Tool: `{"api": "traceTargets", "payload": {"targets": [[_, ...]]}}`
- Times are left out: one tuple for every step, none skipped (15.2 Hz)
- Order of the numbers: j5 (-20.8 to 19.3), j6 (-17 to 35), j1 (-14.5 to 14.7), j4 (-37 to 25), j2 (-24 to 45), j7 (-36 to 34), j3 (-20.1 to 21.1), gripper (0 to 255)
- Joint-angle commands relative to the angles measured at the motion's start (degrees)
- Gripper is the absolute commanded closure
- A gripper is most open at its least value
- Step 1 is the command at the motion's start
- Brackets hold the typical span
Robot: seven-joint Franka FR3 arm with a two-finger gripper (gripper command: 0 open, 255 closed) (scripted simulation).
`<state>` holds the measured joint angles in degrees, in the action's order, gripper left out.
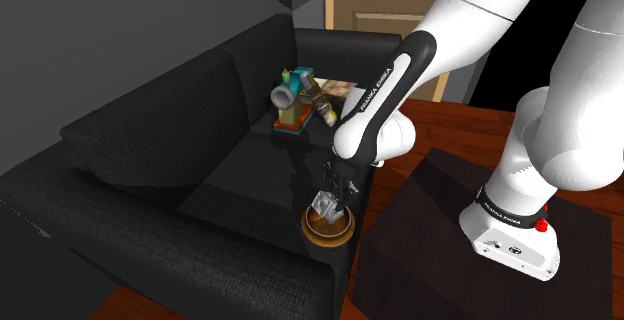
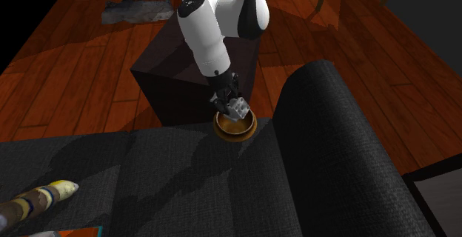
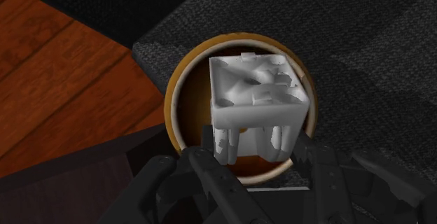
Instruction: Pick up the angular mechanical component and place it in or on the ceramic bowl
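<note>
Now: I hold the pale angular component (image 3: 258, 103) just over the brown bowl (image 3: 170, 96), centred so it should drop inside.
Jaws: closed on its sides, clasping it.
Bowl: on the sofa (image 1: 150, 158) seat corner, near the stand (image 1: 440, 203).

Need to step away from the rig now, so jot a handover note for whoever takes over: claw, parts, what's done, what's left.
Claw: shut on the grey-white angular component.
Things: the component is held right over the brown bowl, which sits at the edge of the black sofa seat.
Done: pickup and carry to the bowl.
Left: lower if needed, open the claw, pull back.
</note>
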<state>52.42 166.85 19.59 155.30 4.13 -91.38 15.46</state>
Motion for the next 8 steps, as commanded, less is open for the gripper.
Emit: {"api": "traceTargets", "payload": {"targets": [[0.02,0.01,0.00,-0.01,0.00,0.02,0.00,255],[0.02,0.01,0.00,-0.01,0.00,0.02,0.00,0],[0.02,0.01,0.00,-0.01,0.00,0.02,0.00,0],[0.02,0.01,0.00,-0.01,0.00,0.02,0.00,0],[0.02,0.01,0.00,-0.01,0.00,0.02,0.00,0],[0.02,0.01,0.00,-0.01,0.00,0.02,0.00,0],[0.02,0.01,0.00,-0.01,0.00,0.02,0.00,0],[-3.14,-1.92,-0.13,1.14,-2.99,-2.69,-0.80,0]]}}
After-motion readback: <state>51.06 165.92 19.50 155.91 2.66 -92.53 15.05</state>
